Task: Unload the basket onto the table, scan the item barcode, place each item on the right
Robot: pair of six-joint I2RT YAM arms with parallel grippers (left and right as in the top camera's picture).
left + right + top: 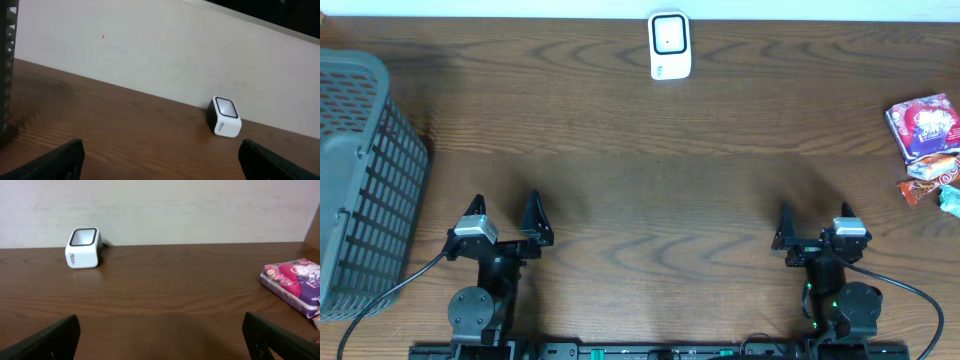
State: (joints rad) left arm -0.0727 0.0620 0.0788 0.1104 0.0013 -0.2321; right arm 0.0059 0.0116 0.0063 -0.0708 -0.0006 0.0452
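A white barcode scanner with a dark window stands at the far middle edge of the table; it also shows in the left wrist view and the right wrist view. A purple-and-pink packet lies at the far right, seen again in the right wrist view, with orange wrapped items beside it. My left gripper is open near the front left, nothing between its fingers. My right gripper is open near the front right, well short of the packets.
A grey mesh basket stands at the left edge of the table, its dark corner visible in the left wrist view. A pale wall runs behind the table's far edge.
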